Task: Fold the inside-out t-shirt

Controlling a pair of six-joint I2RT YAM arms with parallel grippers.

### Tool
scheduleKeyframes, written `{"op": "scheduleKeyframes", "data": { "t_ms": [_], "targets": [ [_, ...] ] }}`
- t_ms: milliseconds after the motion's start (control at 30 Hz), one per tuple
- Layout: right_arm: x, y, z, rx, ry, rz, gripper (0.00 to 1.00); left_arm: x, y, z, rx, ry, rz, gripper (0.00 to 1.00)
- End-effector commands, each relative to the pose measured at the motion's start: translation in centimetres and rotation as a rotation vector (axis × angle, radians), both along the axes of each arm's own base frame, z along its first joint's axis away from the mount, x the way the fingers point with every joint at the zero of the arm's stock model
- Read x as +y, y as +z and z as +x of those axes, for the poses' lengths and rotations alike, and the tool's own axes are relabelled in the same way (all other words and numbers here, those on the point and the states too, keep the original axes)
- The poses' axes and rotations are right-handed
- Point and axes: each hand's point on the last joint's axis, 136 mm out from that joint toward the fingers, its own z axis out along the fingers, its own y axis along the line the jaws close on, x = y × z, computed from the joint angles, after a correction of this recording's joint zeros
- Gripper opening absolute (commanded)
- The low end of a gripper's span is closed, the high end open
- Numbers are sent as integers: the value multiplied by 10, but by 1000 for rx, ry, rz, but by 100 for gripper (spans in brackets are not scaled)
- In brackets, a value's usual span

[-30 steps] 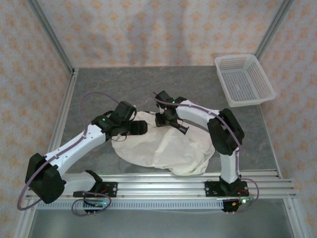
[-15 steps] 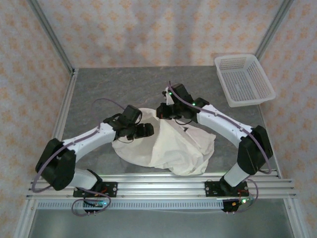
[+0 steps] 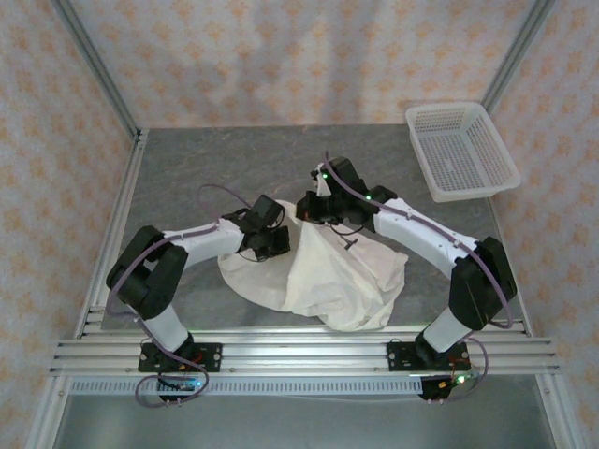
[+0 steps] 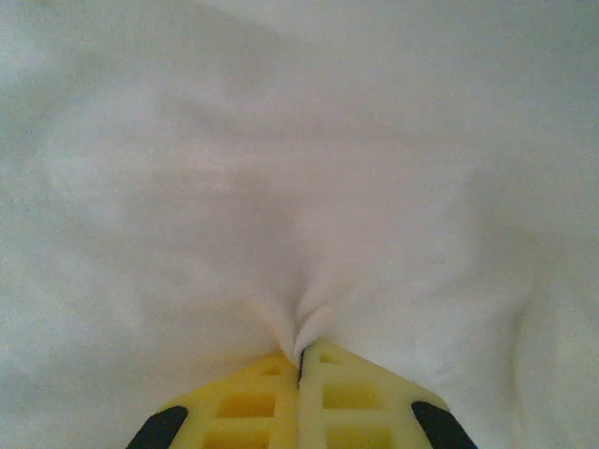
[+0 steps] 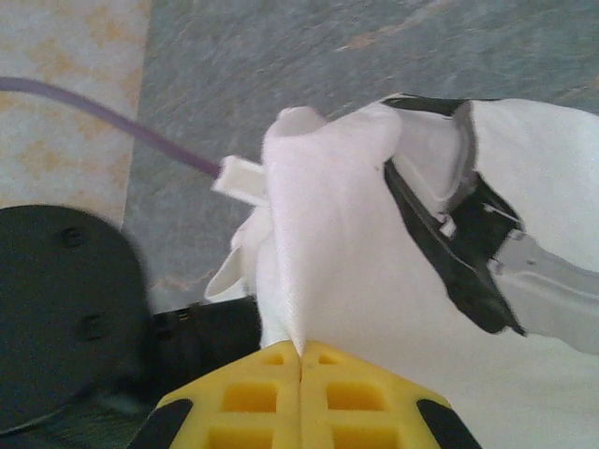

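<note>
Top view is lit evenly from above; faint shadows are cast. In left wrist view the t-shirt (image 4: pixel 281 168) is washed out and blurred (very close); right wrist background is softened.

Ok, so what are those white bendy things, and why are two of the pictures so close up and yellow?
Those are robot arms, a left arm and a right arm, bolted at the near edge of a grey table. The wide picture comes from a camera above and behind them. The two close-ups come from small cameras on the wrists, each looking along that arm's yellow gripper, which is like a hand with two fingers.

On the table lies a crumpled white t-shirt. A white basket sits at the far right corner. The left gripper is pinched shut on a fold of the t-shirt. The right gripper is pinched shut on another bit of it. Their job is to fold the t-shirt.
</note>
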Motion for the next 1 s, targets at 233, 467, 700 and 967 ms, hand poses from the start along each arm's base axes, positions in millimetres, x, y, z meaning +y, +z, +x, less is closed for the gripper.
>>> {"op": "scheduleKeyframes", "data": {
  "t_ms": [233, 467, 700, 967],
  "targets": [
    [-101, -105, -11, 49, -128, -255, 0, 23, 152, -4, -278, -41, -220, 0],
    [-88, -49, -18, -210, 5, -262, 36, 33, 149, -33, -261, -221, -114, 0],
    [-45, -16, -34, -731, 434, -377, 73, 34, 157, -40, -290, -254, -115, 0],
    [-7, -58, 7, -755, 662, -545, 67, 33, 163, -43, -308, -280, -114, 0]
  ]
}}
